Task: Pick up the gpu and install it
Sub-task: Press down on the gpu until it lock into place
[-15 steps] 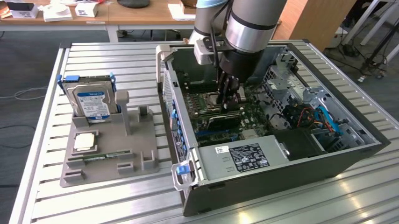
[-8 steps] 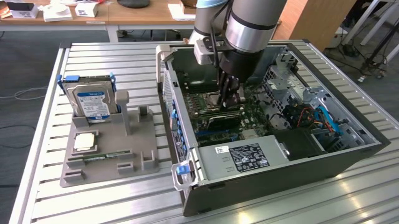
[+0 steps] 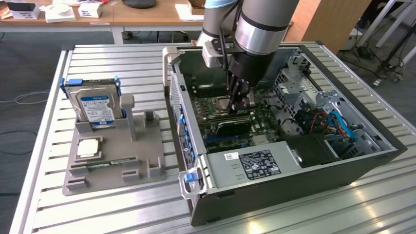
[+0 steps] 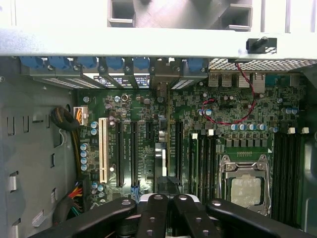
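Note:
The gpu (image 4: pixel 160 161) stands on edge in a slot of the motherboard (image 4: pixel 218 124), seen from above as a thin pale strip. Its metal end reaches the case's rear slot openings. My gripper (image 4: pixel 166 201) is shut, its black fingers pressed together directly over the card's near end. I cannot tell whether the fingers pinch the card or only rest above it. In the exterior view the gripper (image 3: pixel 239 101) reaches straight down into the open computer case (image 3: pixel 364 161), close to the board.
A grey fixture (image 3: pixel 110 161) on the exterior view's left holds a silver hard drive (image 3: pixel 96 105), a processor (image 3: pixel 87 146) and a RAM stick (image 3: pixel 107 165). Inside the case sit the power supply (image 3: pixel 256 163), a drive cage (image 3: pixel 305 92) and the CPU socket (image 4: pixel 246 186).

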Robot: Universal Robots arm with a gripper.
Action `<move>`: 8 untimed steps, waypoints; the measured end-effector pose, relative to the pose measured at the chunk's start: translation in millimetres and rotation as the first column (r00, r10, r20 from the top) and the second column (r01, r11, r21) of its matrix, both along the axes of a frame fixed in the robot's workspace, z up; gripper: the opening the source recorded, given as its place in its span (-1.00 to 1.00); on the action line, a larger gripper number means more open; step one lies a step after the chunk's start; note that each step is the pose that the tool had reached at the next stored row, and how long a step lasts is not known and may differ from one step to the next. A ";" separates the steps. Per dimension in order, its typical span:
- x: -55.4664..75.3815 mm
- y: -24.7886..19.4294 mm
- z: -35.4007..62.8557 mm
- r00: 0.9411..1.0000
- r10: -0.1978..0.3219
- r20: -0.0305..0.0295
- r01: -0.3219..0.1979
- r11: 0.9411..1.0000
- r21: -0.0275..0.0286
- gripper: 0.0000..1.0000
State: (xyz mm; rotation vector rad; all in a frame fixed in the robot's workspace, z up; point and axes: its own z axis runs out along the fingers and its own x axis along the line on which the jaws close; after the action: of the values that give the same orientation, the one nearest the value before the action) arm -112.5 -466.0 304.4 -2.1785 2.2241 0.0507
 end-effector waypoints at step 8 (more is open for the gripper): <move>0.0 1.1 -0.3 1.000 0.000 0.000 0.000 1.000 0.000 -0.79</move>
State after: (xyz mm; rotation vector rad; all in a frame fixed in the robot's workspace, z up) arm -112.5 -464.9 304.1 -2.1784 2.2238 0.0510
